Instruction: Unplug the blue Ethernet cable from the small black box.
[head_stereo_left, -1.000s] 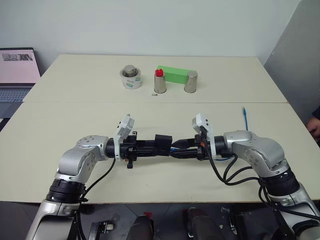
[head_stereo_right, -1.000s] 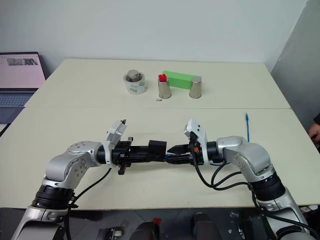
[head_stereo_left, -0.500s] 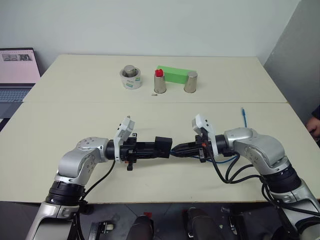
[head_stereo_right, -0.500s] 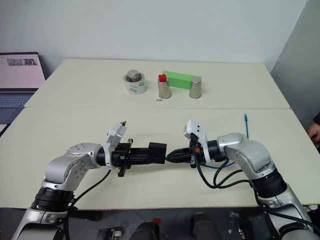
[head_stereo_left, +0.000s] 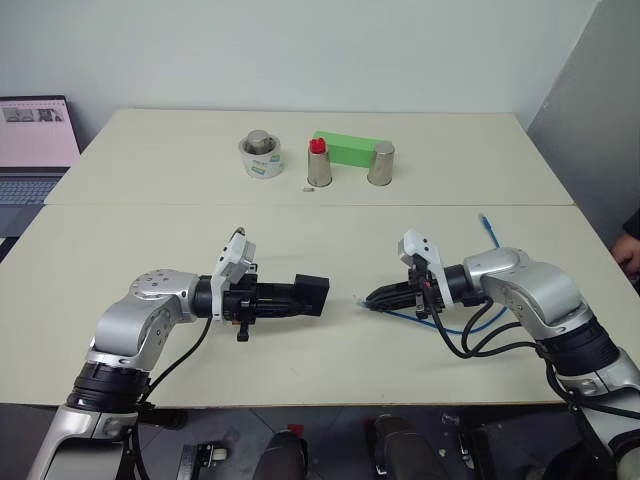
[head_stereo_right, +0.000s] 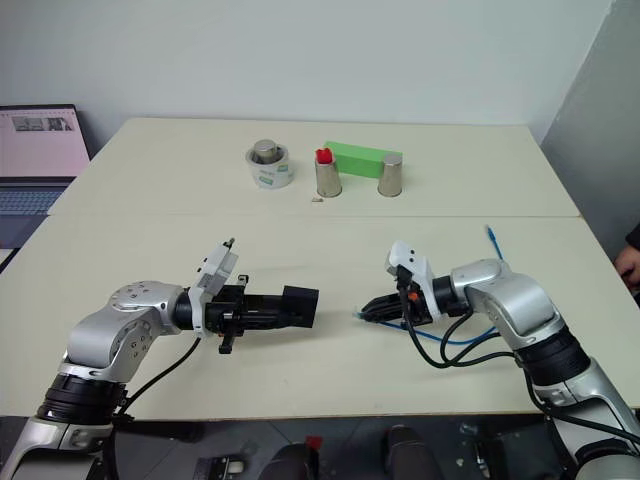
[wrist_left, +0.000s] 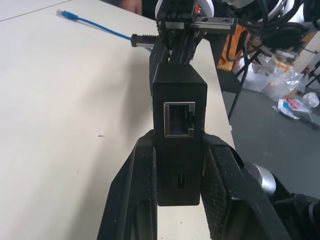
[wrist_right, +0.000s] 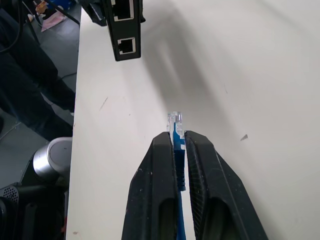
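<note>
text: none legible — labels: none legible — roll (head_stereo_left: 261, 158) print: too small

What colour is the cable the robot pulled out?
Bright blue cable, clearest in the right wrist view.

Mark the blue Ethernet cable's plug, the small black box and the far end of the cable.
blue Ethernet cable (wrist_right: 175, 119), right wrist view, clear plug tip.
small black box (wrist_left: 179, 87), left wrist view, top face above port.
cable's far end (head_stereo_left: 485, 220), left eye view, plug on table.
</note>
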